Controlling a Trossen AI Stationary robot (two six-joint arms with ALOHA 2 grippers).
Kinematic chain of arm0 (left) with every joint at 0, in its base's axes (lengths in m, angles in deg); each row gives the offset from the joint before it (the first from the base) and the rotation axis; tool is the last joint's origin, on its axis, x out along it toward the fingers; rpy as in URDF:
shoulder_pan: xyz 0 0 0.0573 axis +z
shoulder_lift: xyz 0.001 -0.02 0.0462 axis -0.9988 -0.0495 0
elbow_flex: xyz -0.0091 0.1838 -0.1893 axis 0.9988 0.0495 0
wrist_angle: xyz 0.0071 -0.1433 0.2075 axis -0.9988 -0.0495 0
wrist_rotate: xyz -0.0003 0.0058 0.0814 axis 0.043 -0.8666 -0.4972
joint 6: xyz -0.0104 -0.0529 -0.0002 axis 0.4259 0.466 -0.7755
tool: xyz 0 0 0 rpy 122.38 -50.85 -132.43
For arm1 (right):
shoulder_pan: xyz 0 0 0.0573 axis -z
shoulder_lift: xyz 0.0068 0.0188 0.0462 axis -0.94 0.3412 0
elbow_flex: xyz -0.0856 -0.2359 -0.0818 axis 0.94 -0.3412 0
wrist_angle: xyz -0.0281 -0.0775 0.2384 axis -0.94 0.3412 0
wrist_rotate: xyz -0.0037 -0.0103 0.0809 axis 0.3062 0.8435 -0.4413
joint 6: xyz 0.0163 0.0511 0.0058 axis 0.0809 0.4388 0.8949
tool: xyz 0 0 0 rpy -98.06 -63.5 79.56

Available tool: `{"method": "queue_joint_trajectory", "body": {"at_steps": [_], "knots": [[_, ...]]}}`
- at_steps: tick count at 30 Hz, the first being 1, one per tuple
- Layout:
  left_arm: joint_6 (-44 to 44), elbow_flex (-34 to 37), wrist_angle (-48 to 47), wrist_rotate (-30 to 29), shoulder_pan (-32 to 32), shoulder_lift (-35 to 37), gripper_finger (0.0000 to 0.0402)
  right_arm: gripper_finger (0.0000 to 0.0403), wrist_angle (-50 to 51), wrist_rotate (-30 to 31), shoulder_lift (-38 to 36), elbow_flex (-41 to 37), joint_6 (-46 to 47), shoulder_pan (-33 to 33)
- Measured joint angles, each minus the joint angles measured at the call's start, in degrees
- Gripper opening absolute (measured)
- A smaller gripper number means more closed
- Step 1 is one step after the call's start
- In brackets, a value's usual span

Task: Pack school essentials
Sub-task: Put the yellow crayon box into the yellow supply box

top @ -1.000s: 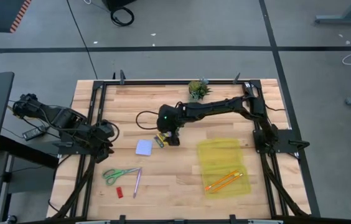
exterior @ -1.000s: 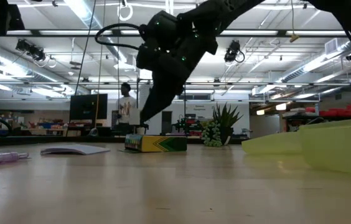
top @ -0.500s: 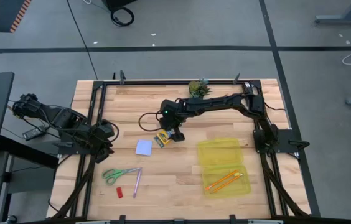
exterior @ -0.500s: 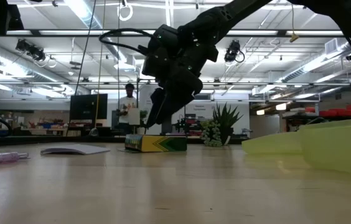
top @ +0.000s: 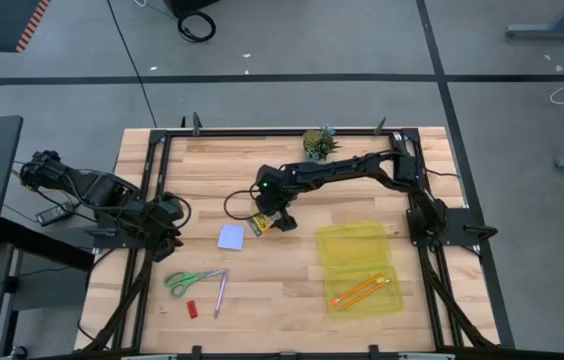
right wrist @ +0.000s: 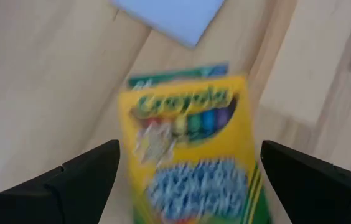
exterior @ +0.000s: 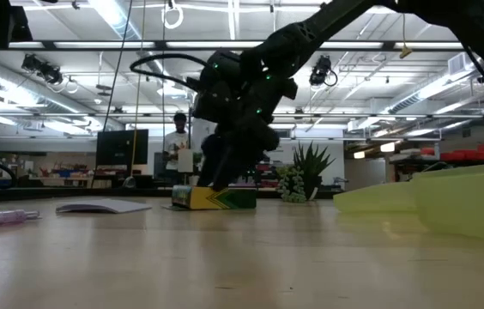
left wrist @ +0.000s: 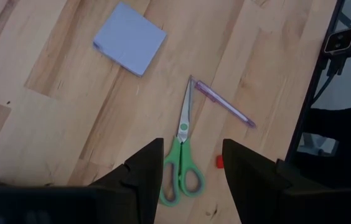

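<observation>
- Right wrist view: my right gripper hangs spread wide, holding nothing, its fingers either side of the yellow-green cardboard crayon box, lined up, I judge, for a grab.
- The box lies mid-table, left of the translucent yellow plastic case.
- The left gripper, partly open and empty, waits at the left edge.

Table: pale wood planks, showing smooth matt grain. Crayon box between right gripper fingers: printed glossy card. Note pad beyond it: matt paper. Case: translucent yellow plastic, looking shiny.
</observation>
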Motion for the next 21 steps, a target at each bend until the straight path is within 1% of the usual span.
{"method": "queue_joint_trajectory", "body": {"at_steps": [1, 4, 11, 14, 21], "knots": [[0.0, 0.0, 0.0, 0.0, 0.0, 0.0, 0.0172, 0.0396, -1.0, 0.2, 0.5, 0.1, 0.0, -0.1], [0.7, 0.0, 0.0, 0.0, 0.0, 0.0, 0.0172, 0.0396, 0.0, 0.4, 1.7, 0.0, -0.1, 0.0], [1.2, 0.0, 0.0, 0.0, 0.0, 0.0, 0.0172, 0.0394, 0.3, 1.3, 2.1, 0.0, -0.7, 0.0], [1.2, 0.0, 0.0, 0.0, 0.0, 0.0, 0.0172, 0.0380, 0.3, 1.4, 2.1, 0.0, -1.0, 0.0], [1.2, 0.0, -0.2, 0.0, 0.0, 0.0, 0.0172, 0.0333, 0.6, 1.3, 2.1, 0.0, -2.8, 0.0]]}}
